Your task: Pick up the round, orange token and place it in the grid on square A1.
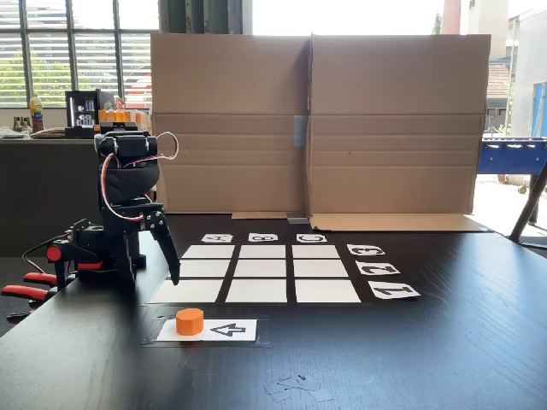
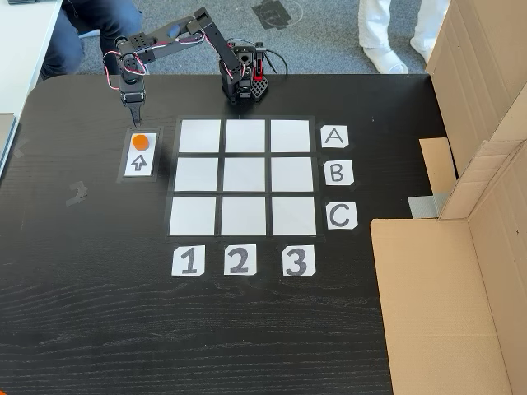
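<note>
One fixed view looks low across the table; the other looks down, both sharing the grid.

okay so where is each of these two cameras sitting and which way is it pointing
A fixed view: low at the table's edge, facing across the grid toward a cardboard wall; the arm stands at left, end effector hanging behind the token.
Another fixed view: high above, looking down on the tabletop; the arm reaches from the top edge, end effector just above the token on the arrow card.
Shared: both fixed views show arm, token, arrow card, grid and cardboard.
</note>
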